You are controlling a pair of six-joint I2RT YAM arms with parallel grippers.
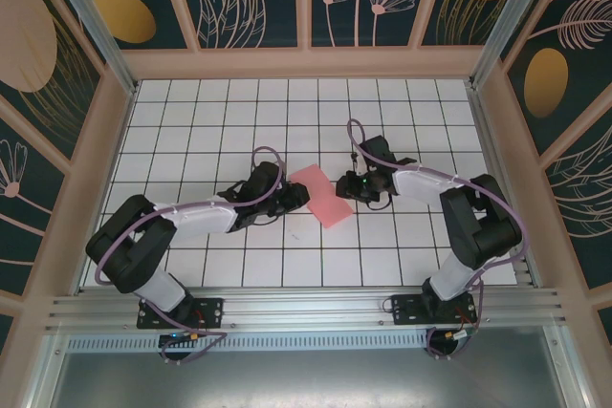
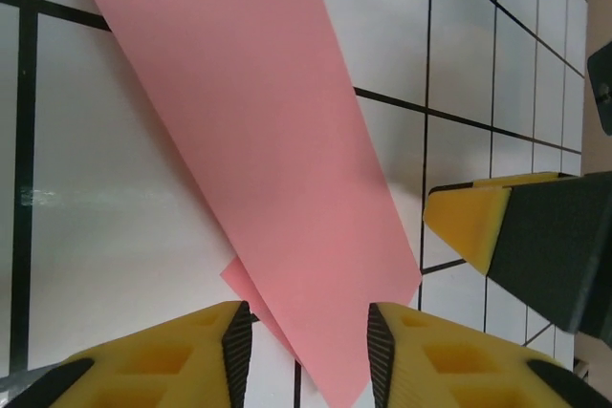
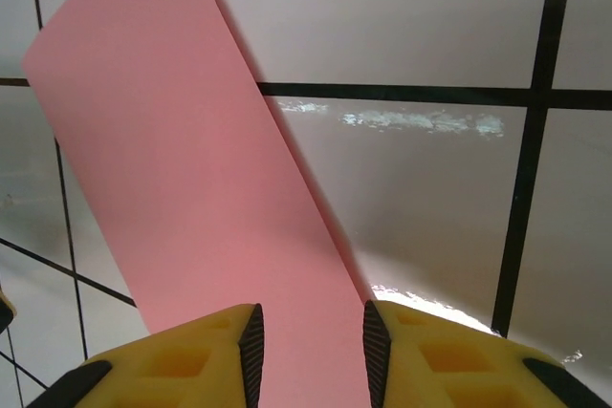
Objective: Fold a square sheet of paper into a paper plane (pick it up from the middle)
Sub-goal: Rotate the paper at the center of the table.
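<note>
Square sheet of paper lay flat on the gridded table, about mid-table, between the two arms. It was doubled over into a long strip: the left wrist view showed a sliver of a lower layer peeking out past one edge near the corner. Left gripper sat at the strip's left side, its yellow pads a narrow gap apart with one corner of the sheet lying in that gap; the pads flanked the corner and were not seen pinching it. Right gripper sat opposite, at the strip's right side, jaws likewise narrowly parted and low over the paper, which ran under and between the pads. Whether either set of tips actually pressed on the sheet could not be told. Judged reason for the layout: one arm on each side keeps the doubled sheet from springing open or sliding while the crease is set, and puts both grippers in reach of a corner for the next fold. No nose formed yet, so the strip pointed nowhere in particular. Its long axis ran diagonally across the grid in the top view, from far-left down to near-right, with the short ends squared off.
</note>
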